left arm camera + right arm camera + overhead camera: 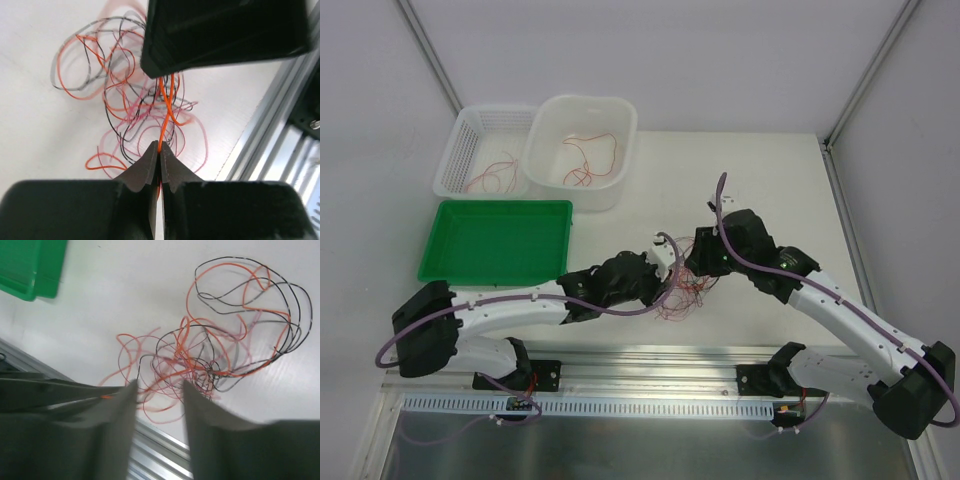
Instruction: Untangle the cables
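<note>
A tangle of thin red, orange and black cables (685,298) lies on the white table between my two grippers. In the left wrist view the tangle (131,102) spreads just beyond my left gripper (160,146), whose jaws are shut on one orange cable (166,107) that rises toward the right gripper's black body (225,30) overhead. My right gripper (159,386) hangs open well above the tangle (225,352), with nothing between its fingers. From above, the left gripper (670,283) and the right gripper (692,270) nearly touch.
A green tray (430,268) sits to the left. Behind it stand a white mesh basket (460,140) and a white tub (620,120), each holding thin red wires. An aluminium rail (650,362) runs along the near table edge, close to the tangle.
</note>
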Action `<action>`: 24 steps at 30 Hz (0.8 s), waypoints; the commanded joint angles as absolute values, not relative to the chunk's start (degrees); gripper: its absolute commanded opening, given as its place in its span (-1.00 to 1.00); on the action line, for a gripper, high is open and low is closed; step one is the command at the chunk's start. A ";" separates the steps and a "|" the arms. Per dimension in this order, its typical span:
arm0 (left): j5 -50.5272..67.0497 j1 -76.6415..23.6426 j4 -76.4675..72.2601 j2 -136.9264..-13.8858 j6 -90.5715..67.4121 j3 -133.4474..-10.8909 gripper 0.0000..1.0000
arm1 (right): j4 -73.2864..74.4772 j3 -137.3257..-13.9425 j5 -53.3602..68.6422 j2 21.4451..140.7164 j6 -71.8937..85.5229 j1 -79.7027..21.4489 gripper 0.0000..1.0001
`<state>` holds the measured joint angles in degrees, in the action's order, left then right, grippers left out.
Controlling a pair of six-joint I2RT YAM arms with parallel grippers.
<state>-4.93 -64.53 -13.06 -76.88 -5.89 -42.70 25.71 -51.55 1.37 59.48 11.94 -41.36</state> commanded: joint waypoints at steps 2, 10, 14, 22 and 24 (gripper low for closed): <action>-7.56 -64.60 -6.87 -68.12 -10.01 -43.94 -1.00 | 27.34 -52.12 -3.97 58.45 9.94 -41.57 0.17; -5.27 -61.88 -0.27 -65.30 -17.22 -46.76 -1.00 | 22.94 -49.13 -1.85 57.04 6.42 -41.57 0.61; -9.21 -59.78 7.35 -66.97 -20.21 -49.21 -1.00 | 19.78 -46.07 -2.64 54.06 7.82 -41.57 0.63; -6.42 -54.05 12.57 -71.02 -27.25 -48.95 -1.00 | 17.31 -45.00 -2.55 48.25 5.10 -41.57 0.76; -6.42 -54.05 12.57 -70.75 -27.42 -49.22 -1.00 | 16.88 -44.30 -1.50 50.44 4.66 -41.57 0.76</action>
